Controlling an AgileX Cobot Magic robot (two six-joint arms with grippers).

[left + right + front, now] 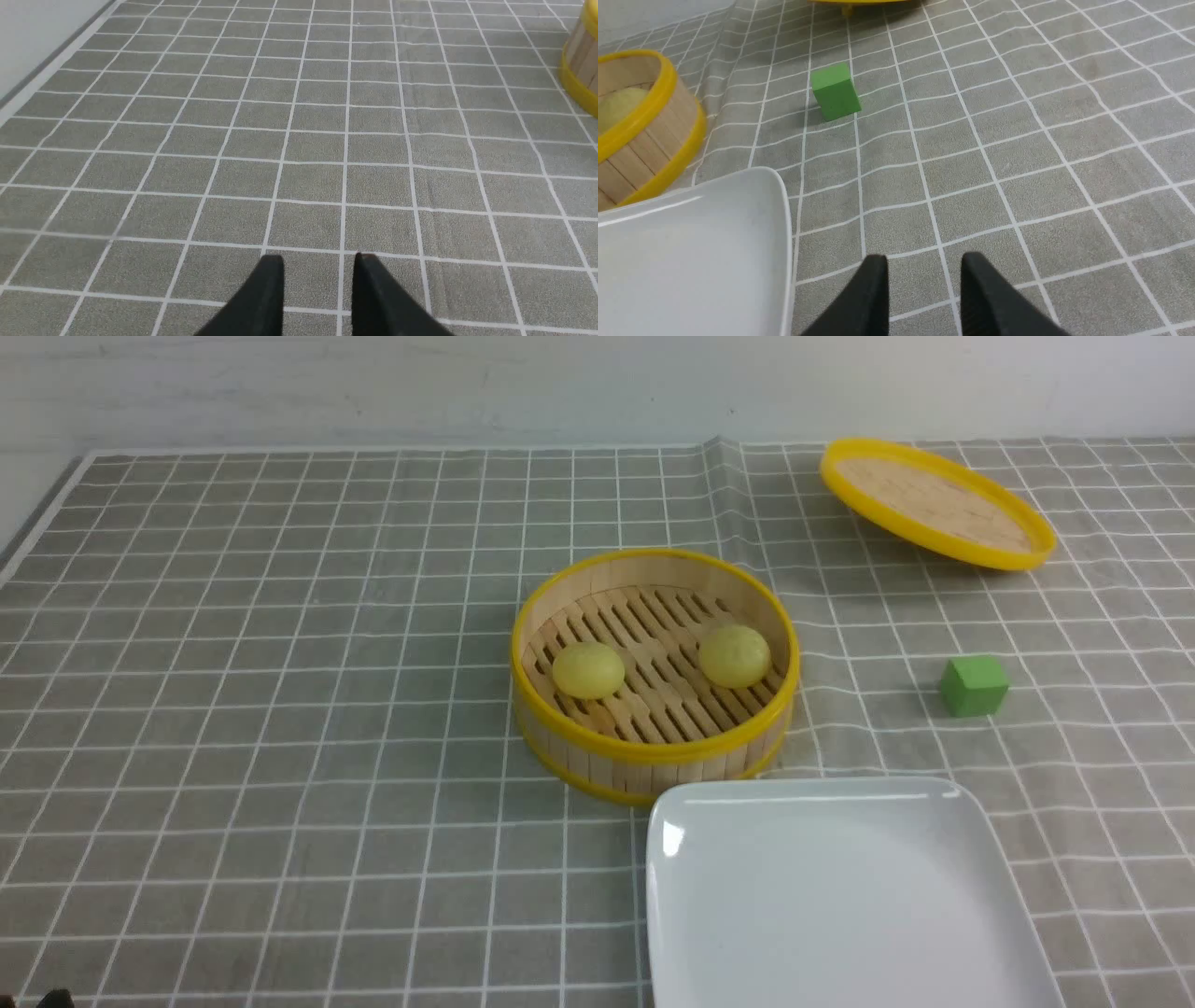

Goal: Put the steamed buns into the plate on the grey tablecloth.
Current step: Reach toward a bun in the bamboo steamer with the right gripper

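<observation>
Left bun point(588, 670), right bun point(735, 655): pale yellow domes on the slatted floor of the bamboo steamer basket point(653, 751), apart, at its 9 and 3 o'clock.
Plate point(840, 915): white, square, on the grey tablecloth point(280, 709), just beside the basket at its 5 o'clock.
Green cube point(974, 686): 3 o'clock from the basket.
Lid point(936, 504): 2 o'clock from the basket, tilted.
Left gripper point(318, 257), right gripper point(924, 255): fingers spread, cloth showing in each gap.

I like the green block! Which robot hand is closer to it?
Right. The right fingers point toward the green block nearby; the left fingers are off to the left of the steamer basket.
</observation>
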